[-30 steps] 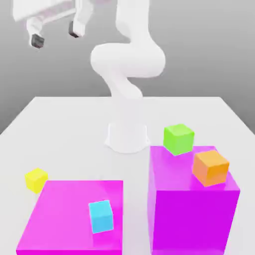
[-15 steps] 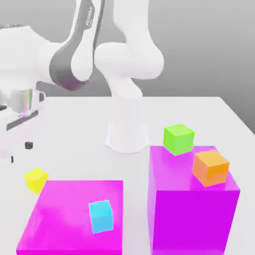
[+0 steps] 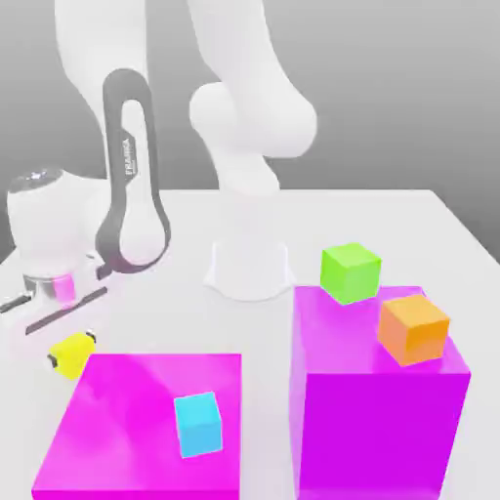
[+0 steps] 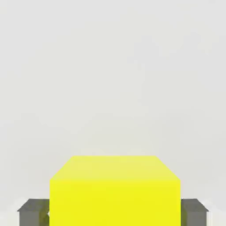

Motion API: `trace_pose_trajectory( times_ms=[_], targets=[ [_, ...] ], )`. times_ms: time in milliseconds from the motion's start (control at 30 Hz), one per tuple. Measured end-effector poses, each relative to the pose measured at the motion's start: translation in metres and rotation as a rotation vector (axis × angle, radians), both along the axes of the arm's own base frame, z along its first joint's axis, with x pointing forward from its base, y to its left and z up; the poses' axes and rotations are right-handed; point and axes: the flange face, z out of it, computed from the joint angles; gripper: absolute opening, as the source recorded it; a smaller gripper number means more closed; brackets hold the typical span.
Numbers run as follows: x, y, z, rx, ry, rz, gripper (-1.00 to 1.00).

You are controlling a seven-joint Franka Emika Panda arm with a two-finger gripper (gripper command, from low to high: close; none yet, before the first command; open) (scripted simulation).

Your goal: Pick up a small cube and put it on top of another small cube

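Yellow cube (image 3: 69, 353) now inside claw (image 3: 72, 352)

The surface (image 3: 391, 220) was a plain white, matte top that ran across the exterior view and narrowed toward the far edge. Behind it stood a bare grey backdrop, paler toward the upper corners and darker lower down, where it met the far edge in a straight line. The light was soft and even, with only faint, blurred shadows on the white. In the hand view the surface (image 4: 113, 66) appeared as a flat, pale, unmarked expanse
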Motion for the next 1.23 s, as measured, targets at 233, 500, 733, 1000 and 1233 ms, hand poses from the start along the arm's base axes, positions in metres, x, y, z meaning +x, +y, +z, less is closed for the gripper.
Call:
trace_pose_trajectory(
  times_ms=[233, 500, 733, 1000, 1233],
  targets=[
    [0.001, -0.002, 0.034, -0.002, 0.000, 0.002, -1.00],
    [0.113, 0.068, 0.111, 0.019, -0.021, 0.500, -1.00],
    [0.218, 0.219, 0.202, 0.026, -0.033, 1.197, -1.00],
    [0.228, 0.419, 0.308, 0.009, -0.008, 1.927, -1.00],
    [0.222, 0.443, 0.267, 0.006, -0.002, 2.007, 1.00]
  ],
)
